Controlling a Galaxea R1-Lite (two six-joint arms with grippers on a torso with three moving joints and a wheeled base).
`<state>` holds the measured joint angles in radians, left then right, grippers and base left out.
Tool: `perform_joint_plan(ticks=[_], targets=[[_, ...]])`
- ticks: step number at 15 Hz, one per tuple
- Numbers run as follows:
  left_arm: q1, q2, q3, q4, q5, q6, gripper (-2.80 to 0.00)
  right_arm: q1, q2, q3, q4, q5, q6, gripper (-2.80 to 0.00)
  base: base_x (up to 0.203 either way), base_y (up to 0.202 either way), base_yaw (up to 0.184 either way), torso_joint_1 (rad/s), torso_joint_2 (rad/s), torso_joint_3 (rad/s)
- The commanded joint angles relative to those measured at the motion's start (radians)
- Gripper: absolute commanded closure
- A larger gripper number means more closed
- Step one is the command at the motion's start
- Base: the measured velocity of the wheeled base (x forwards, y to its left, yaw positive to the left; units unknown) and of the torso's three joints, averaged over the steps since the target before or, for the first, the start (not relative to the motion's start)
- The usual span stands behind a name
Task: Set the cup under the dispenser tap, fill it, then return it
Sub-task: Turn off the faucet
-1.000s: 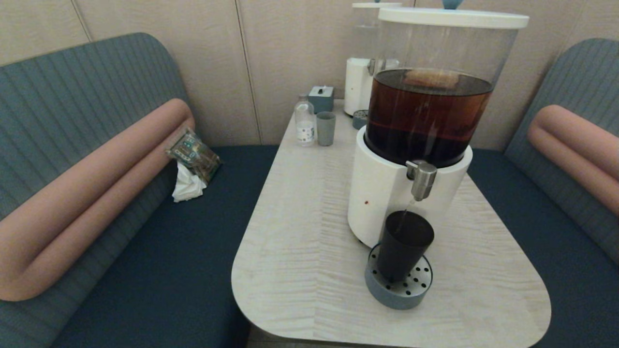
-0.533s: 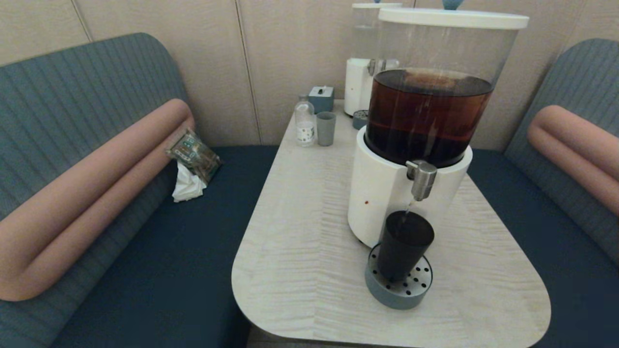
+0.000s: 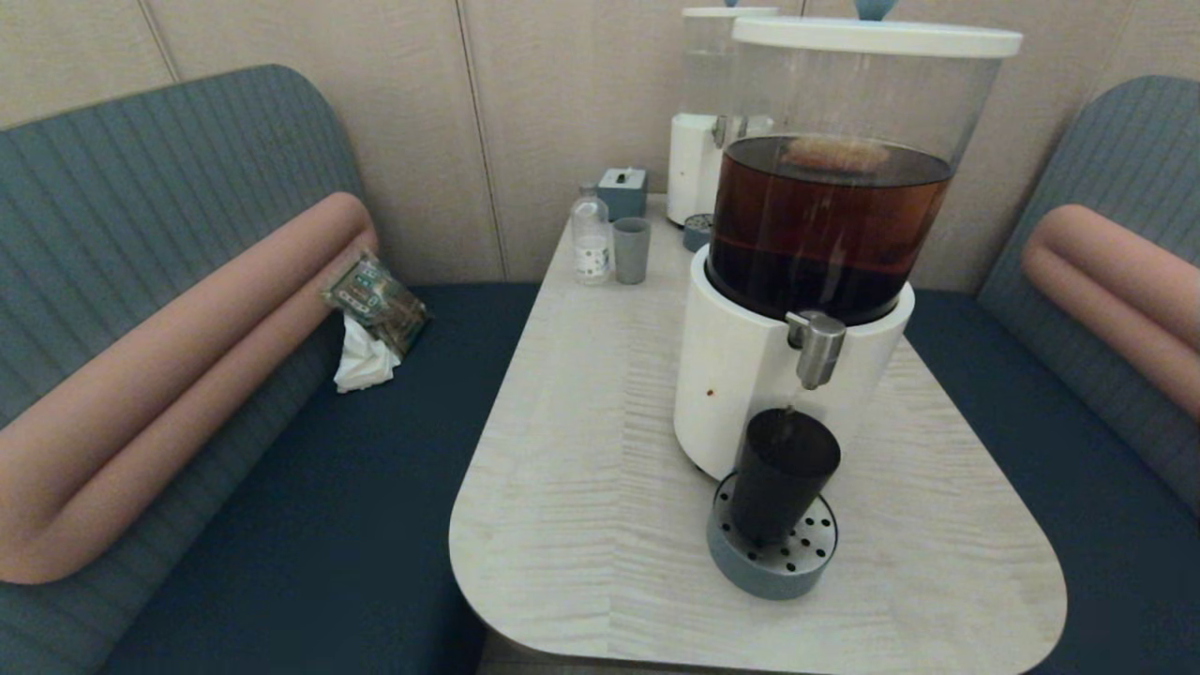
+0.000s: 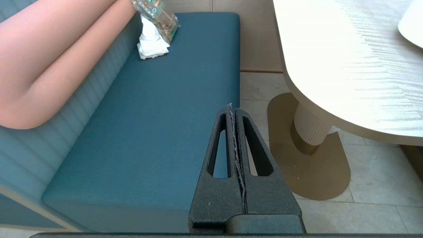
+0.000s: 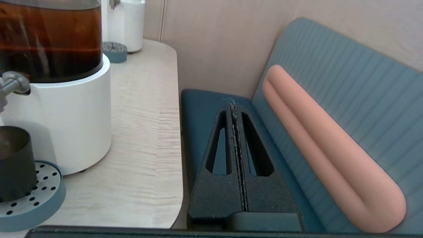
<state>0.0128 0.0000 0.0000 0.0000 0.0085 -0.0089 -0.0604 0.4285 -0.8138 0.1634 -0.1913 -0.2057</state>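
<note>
Here, stage: filling — I judge the cup nearly ready to lift
Cup: the cup [image 3: 783, 473] stands upright on the drip tray [image 3: 773, 567], directly below the dispenser tap [image 3: 817, 349]
Left gripper: left gripper [image 4: 235, 132] clenched on nothing, off the table [image 3: 581, 525] above the bench seat
Right gripper: right gripper [image 5: 237, 132] likewise closed, empty, beside the table's edge
Advice: I would wait for the drip to end — then grasp mid-wall, lift level
</note>
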Motion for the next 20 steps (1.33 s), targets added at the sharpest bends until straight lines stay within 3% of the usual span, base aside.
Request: perform_joint_plan(ticks=[1,4,11,17,20], targets=[[0.000,0.002,0.002,-0.001,0.001,0.000,0.00,0.000,-0.069,0.026,-0.001,0.001,-0.002,0.00,0.000,0.000,0.000,0.000,0.00,0.000],[0.000,0.002,0.002,-0.002,0.001,0.000,0.00,0.053,-0.111,0.029,0.001,-0.001,-0.011,0.00,0.000,0.000,0.000,0.000,0.00,0.000],[0.000,0.002,0.001,-0.001,0.001,0.000,0.00,0.046,-0.282,0.147,-0.005,0.021,0.011,0.00,0.000,0.000,0.000,0.000,0.00,0.000],[0.000,0.002,0.002,-0.002,0.001,0.000,0.00,0.053,-0.423,0.478,-0.050,0.081,0.115,0.00,0.000,0.000,0.000,0.000,0.00,0.000],[0.000,0.002,0.002,0.000,0.001,0.000,0.00,0.054,-0.426,0.703,-0.098,0.096,0.113,0.00,0.000,0.000,0.000,0.000,0.00,0.000]])
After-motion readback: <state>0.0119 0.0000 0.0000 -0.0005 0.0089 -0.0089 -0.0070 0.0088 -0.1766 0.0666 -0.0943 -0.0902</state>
